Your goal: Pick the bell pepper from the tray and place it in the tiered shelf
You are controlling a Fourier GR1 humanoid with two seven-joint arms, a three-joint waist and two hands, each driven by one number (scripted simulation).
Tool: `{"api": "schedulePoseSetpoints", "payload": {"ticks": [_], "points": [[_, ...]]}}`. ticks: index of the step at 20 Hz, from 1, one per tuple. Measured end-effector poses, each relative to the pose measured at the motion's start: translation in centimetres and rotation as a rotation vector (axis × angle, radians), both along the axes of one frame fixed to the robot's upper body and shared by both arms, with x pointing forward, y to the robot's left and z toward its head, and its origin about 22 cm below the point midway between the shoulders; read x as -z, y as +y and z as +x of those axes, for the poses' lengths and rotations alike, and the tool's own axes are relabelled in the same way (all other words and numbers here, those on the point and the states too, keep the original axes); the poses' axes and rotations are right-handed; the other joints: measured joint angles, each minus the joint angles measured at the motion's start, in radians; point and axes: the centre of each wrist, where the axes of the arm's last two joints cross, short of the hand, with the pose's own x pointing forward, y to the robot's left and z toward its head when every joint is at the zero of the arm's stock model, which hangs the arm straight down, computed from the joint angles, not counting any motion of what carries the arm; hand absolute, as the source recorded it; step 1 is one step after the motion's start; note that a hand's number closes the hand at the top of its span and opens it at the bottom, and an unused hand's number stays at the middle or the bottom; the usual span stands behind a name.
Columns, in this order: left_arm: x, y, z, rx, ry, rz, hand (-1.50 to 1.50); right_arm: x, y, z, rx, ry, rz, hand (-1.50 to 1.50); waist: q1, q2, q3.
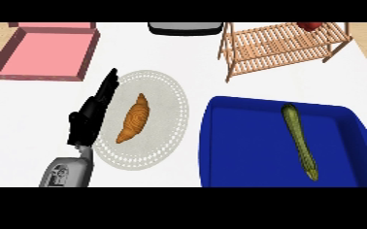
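Observation:
A red bell pepper rests on the top tier of the wooden tiered shelf at the back right, only partly showing at the view's upper edge. The blue tray lies at the front right and holds a long green cucumber. My left hand stands at the left edge of a white doily-like plate, fingers straight and pointing away, holding nothing. My right hand does not show.
A brown croissant lies on the white plate beside my left hand. An open pink box sits at the back left. A dark grey object stands at the back centre.

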Motion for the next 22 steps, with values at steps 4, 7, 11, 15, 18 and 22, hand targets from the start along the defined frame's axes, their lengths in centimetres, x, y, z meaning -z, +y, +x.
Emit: {"api": "schedulePoseSetpoints", "payload": {"ticks": [4, 7, 11, 15, 18, 22], "points": [[0.0, 0.1, 0.3, -0.009, 0.0, 0.003, 0.0, -3.0, -2.9, -2.1, 0.052, -0.064, 0.107, -1.5, -0.007, -0.001, 0.0], [0.3, 0.5, -0.1, -0.015, 0.004, 0.008, 0.0, -4.2, -5.8, -4.1, 0.103, -0.056, 0.163, -1.5, -0.011, -0.003, 0.0], [-0.2, 0.3, 0.1, -0.023, 0.001, 0.002, 0.0, -5.1, -10.4, -6.9, 0.143, 0.036, 0.221, -1.5, -0.017, -0.004, 0.0], [-0.4, 0.4, 0.3, -0.029, 0.002, -0.001, 0.0, -4.8, -15.2, -10.6, 0.161, 0.132, 0.221, -1.5, -0.027, -0.005, 0.001], [-0.1, 0.6, -0.1, -0.03, 0.001, -0.005, 0.0, -4.4, -18.9, -13.9, 0.164, 0.182, 0.198, -1.5, -0.03, -0.004, 0.001], [-0.1, 0.3, -0.3, -0.023, -0.001, -0.003, 0.0, -3.6, -23.0, -18.0, 0.142, 0.222, 0.177, -1.5, -0.028, -0.003, 0.001]]}}
